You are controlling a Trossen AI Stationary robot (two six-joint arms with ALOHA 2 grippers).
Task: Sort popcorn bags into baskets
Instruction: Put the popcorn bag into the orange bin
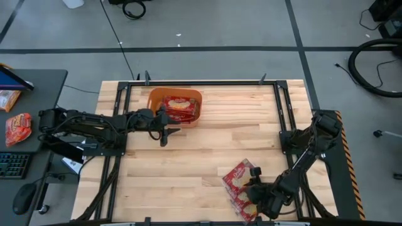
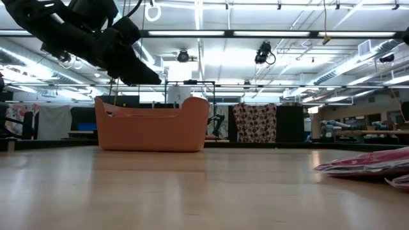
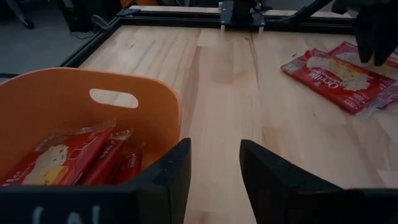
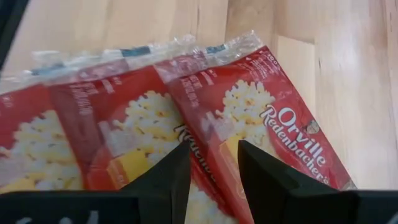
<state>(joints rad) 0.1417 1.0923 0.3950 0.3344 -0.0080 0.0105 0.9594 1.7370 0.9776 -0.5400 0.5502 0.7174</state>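
Note:
The orange basket (image 1: pixel 152 99) (image 2: pixel 153 128) (image 3: pixel 74 84) stands near the table's far edge with red popcorn bags (image 1: pixel 179 107) (image 3: pixel 68 155) lying inside. My left gripper (image 1: pixel 166 130) (image 3: pixel 214 168) is open and raised over the wood just beside the basket's near wall (image 2: pixel 137 67). More red popcorn bags (image 1: pixel 237 177) (image 4: pixel 261 118) (image 2: pixel 367 163) (image 3: pixel 336 74) lie flat and overlapping near the table's near right. My right gripper (image 1: pixel 253 188) (image 4: pixel 212 171) is open, its fingers standing over the top bag's yellow picture. My left gripper touches nothing. My right gripper comes at the overlapping bags from above with open fingers (image 4: pixel 168 180) over the top bag's middle (image 4: pixel 217 149). I cannot tell whether they touch the wrapping. The bags lie flat on the table.
Black frame rails (image 1: pixel 201 82) run along the table's far edge and down both sides. A bare stretch of wood (image 1: pixel 188 163) lies between basket and bags. A side desk on the left holds a keyboard (image 1: pixel 12 164), a mouse (image 1: pixel 24 198) and an orange-red packet (image 1: pixel 17 127).

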